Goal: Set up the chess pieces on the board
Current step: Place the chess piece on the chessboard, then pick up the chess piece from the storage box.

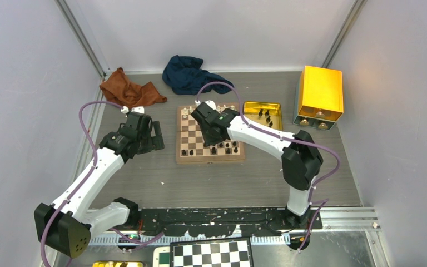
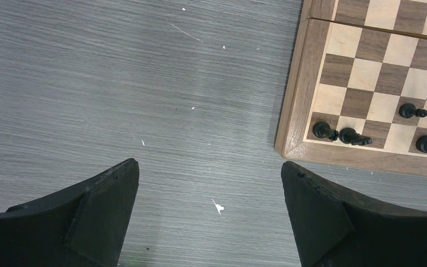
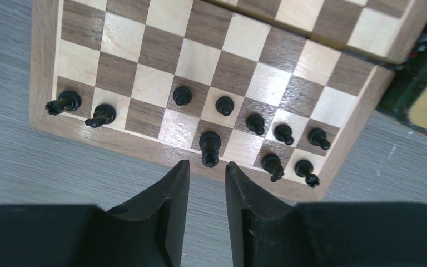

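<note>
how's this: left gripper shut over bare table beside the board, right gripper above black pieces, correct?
No: the left wrist view shows the left gripper open, fingers wide apart. It is over table beside the board; right gripper above black pieces.

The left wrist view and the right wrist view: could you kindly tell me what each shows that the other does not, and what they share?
Only the left wrist view shows the left gripper, wide open over the grey table beside the board. Only the right wrist view shows the right gripper, narrowly parted at the board's near edge, and ten black chess pieces across its near rows. Both show the board's corner and the two pieces nearest it.
</note>
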